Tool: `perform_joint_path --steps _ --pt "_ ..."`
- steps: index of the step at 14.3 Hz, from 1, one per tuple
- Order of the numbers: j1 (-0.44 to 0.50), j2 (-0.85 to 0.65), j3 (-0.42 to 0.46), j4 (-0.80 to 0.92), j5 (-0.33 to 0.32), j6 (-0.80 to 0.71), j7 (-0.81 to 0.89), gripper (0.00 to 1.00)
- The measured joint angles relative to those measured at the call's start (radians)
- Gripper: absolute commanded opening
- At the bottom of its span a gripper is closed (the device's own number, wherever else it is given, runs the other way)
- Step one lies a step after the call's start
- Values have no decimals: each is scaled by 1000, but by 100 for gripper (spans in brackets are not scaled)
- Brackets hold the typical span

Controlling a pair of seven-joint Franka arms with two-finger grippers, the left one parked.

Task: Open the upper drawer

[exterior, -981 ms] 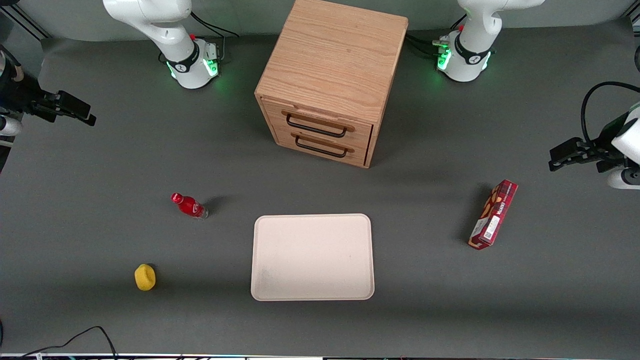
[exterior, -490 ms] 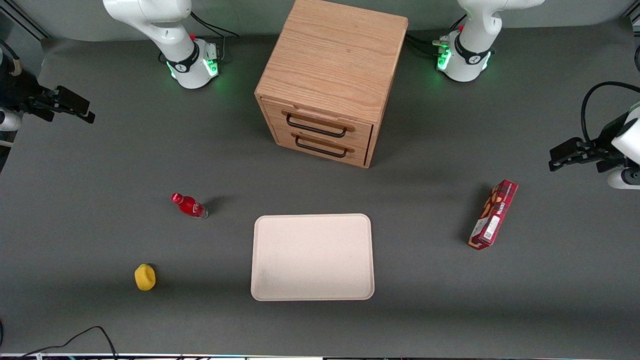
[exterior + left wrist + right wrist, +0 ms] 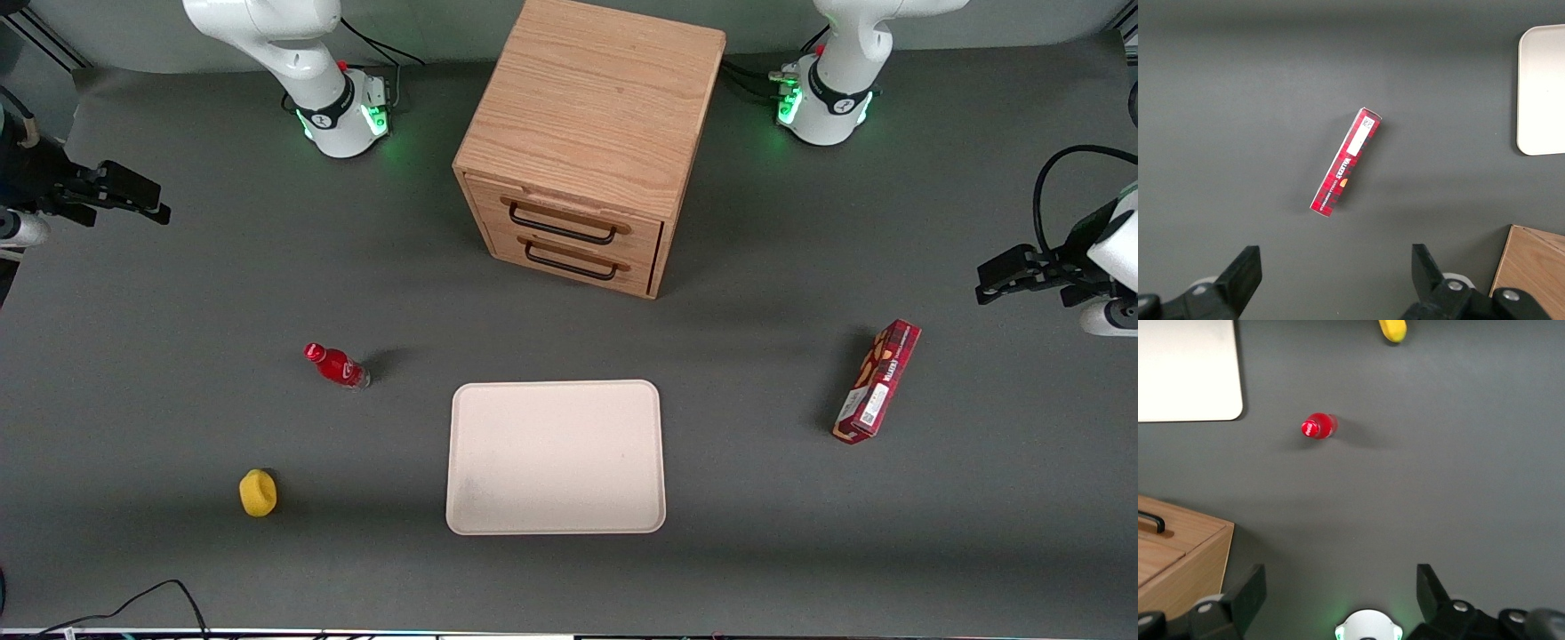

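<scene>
The wooden cabinet stands at the middle of the table's back, between the two arm bases. Its upper drawer is flush with the cabinet front, with the thin black wire handle across it. The matching lower drawer sits under it, also flush. My gripper hangs above the table far off toward the working arm's end, well apart from the cabinet. In the right wrist view the gripper is wide open and empty. A corner of the cabinet and one end of a handle show there.
A pale tray lies in front of the cabinet, nearer the camera. A red bottle and a yellow object stand toward the working arm's end. A red box lies toward the parked arm's end.
My gripper has only wavered slightly in place. Both drawers stand as before.
</scene>
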Motion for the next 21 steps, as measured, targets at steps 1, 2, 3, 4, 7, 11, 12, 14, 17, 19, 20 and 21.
perform_joint_path --steps 1,2,3,4,7,11,12,14,17,19,20,21 --pt "0 7 -2 10 12 -8 -16 100" --pt "0 11 -4 17 20 -13 -38 100" --pt "0 13 -4 21 24 -17 -65 100" --pt "1 13 -1 22 28 -21 -103 100" --pt "10 15 47 24 37 -24 -200 100" --pt "19 22 182 46 111 -37 -373 100" --pt "20 23 205 49 142 -46 -418 100" --pt "19 27 273 51 179 -50 -465 100" --pt "22 51 401 52 252 -49 -459 100" --pt "22 97 444 51 270 -28 -454 100" --pt "22 129 462 51 272 1 -454 100" --pt "22 165 479 50 274 32 -454 100"
